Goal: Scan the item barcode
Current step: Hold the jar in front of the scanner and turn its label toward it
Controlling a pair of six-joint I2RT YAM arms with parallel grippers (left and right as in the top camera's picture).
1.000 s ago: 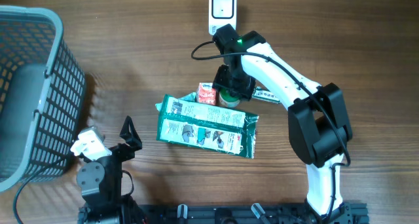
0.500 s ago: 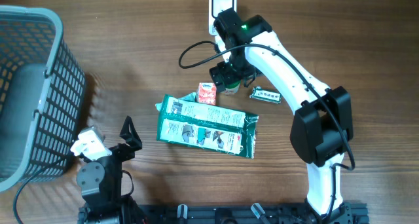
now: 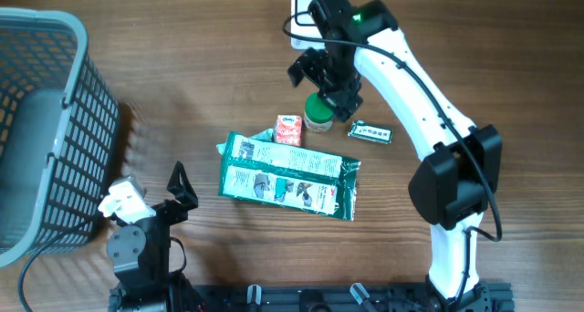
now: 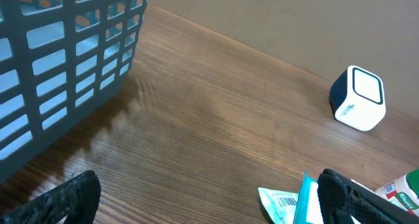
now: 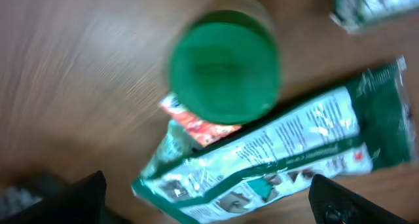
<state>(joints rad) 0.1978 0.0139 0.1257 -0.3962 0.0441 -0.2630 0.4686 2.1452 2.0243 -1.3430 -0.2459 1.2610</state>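
Now the right gripper [image 3: 325, 82] is hovering over the far middle of the wooden table [image 3: 182, 66], its claw spread wide and gripping nothing. In the blurred right wrist view its two dark fingers [image 5: 65, 198] are showing at the lower corners with open space between them. Just below it, on the near side, the green-lidded jar [image 3: 318, 111] is standing upright on the table, apart from the fingers, with its round lid facing up. The white barcode scanner [image 3: 298, 6] is sitting at the far edge, just beyond the gripper and partly covered by the arm. A small red carton [image 3: 288, 130] is lying just left of the jar, though whether the two are touching is hard to tell. A long green packet [image 3: 287, 177] is lying flat on the near side of both, and a small dark sachet [image 3: 370, 132] is resting to the right of the jar. The left gripper [image 3: 180, 189] is waiting at the near left with its claw also spread and empty, close to a grey plastic basket [image 3: 64, 139] on the far left. From the left wrist view, one printed end of the packet, bearing a barcode, is peeking in at the near right edge.
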